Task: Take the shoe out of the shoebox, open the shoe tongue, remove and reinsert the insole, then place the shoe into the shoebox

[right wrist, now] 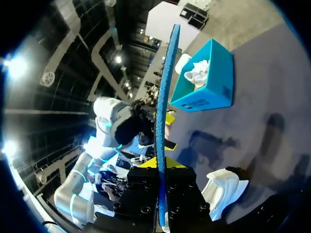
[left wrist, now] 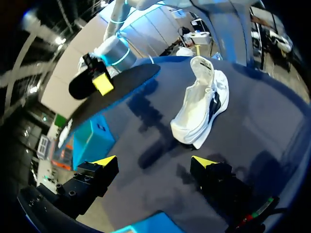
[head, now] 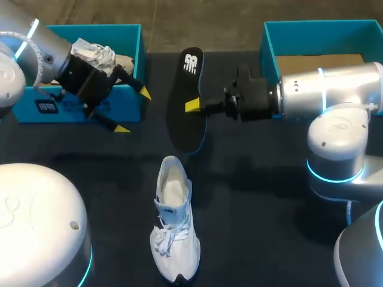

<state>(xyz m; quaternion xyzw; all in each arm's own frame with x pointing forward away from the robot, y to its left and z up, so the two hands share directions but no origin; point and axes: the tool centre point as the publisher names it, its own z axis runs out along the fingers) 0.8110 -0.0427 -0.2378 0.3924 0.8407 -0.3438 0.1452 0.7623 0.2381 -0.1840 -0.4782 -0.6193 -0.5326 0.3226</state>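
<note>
A white shoe (head: 173,221) lies on the black table near the front, its opening toward the back. My right gripper (head: 194,106) is shut on the edge of the black insole (head: 188,98), holding it above the table behind the shoe. In the right wrist view the insole (right wrist: 165,97) stands edge-on between the fingers of the right gripper (right wrist: 163,165), with the shoe (right wrist: 223,189) below. My left gripper (head: 133,110) hangs open and empty in front of the left shoebox (head: 78,107). Ahead of the left gripper (left wrist: 154,162), its wrist view shows the shoe (left wrist: 201,104) and the held insole (left wrist: 116,90).
The left blue shoebox holds a second white shoe (head: 99,54). Another blue shoebox (head: 317,30) with brown paper inside stands at the back right, behind my right arm. Bare black table lies around the shoe.
</note>
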